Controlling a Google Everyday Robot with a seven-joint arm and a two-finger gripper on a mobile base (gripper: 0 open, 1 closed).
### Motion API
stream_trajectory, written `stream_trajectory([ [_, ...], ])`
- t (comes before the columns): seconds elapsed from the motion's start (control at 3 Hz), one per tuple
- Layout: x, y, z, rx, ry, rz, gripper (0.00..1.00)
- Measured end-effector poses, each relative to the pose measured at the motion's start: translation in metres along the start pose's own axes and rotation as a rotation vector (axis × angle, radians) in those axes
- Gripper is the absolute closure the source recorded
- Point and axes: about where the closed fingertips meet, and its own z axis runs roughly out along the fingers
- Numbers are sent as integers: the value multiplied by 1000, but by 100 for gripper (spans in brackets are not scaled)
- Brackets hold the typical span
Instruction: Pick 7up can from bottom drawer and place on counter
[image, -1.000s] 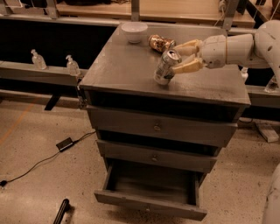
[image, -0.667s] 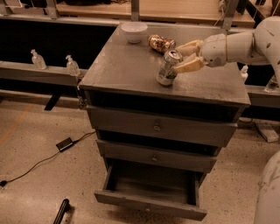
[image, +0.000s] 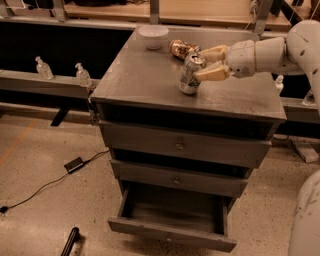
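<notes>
The 7up can (image: 189, 75) is silvery-green and stands tilted on the counter (image: 140, 80), its base touching the surface right of centre. My gripper (image: 201, 62) reaches in from the right and is open around the can's upper part, one finger (image: 214, 50) behind it and one (image: 214, 74) in front. The bottom drawer (image: 170, 212) is pulled open below, and the part of its inside that shows holds nothing.
A brown-and-orange can (image: 181, 48) lies on its side just behind the 7up can. A white bowl (image: 153, 36) sits at the counter's back edge. Two small bottles (image: 82, 75) stand on a ledge at left. A cable with an adapter (image: 75, 164) lies on the floor.
Almost nothing has moved. The can stays tilted between my now open fingers at the same spot on the counter, shifted very slightly to the right.
</notes>
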Motion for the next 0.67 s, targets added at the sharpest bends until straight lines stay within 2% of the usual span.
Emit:
stream_trajectory([
  [0.33,0,1,5,-7,-3,1,0],
  [0.67,0,1,5,-7,-3,1,0],
])
